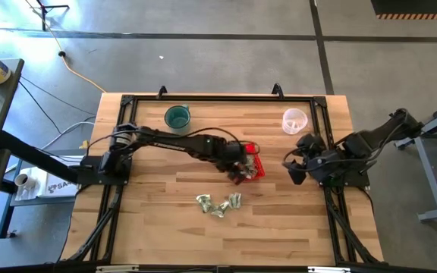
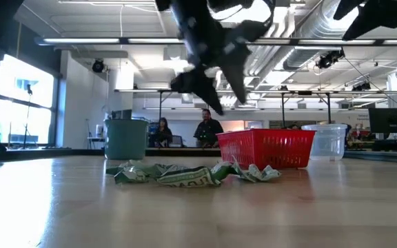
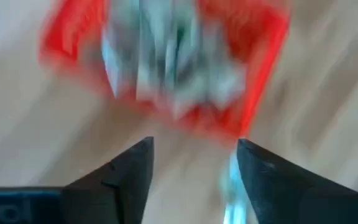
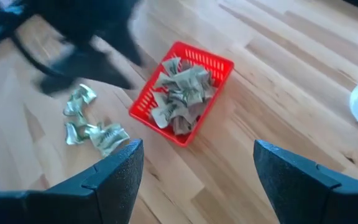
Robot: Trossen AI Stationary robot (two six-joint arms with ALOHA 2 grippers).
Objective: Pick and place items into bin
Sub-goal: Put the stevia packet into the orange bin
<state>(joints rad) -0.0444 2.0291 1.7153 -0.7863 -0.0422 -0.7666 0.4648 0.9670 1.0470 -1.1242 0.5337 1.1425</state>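
Observation:
The red basket [image 1: 256, 168] stands right of the table's middle, with several crumpled green-and-whitish items [image 4: 182, 93] inside it. A few more items [image 1: 218, 203] lie loose on the wood nearer the front edge. My left gripper [image 1: 241, 165] hangs open just above the basket's left end, pointing steeply down; the left wrist view shows the basket [image 3: 260, 56] blurred ahead of its fingers. My right gripper [image 1: 293, 171] stands open to the right of the basket, raised above the table and holding nothing. My left gripper has a pale blurred piece [image 3: 230, 186] showing against the inner side of one finger [image 3: 260, 180]. Whether that piece touches the finger or is loose, I cannot tell. Nothing lies between the two fingertips.
A teal cup [image 1: 177, 117] stands at the far left of centre and a clear plastic cup [image 1: 294, 120] at the far right. Bare wood lies along the front and to the left of the loose items. People sit in the room beyond the table [image 2: 205, 127].

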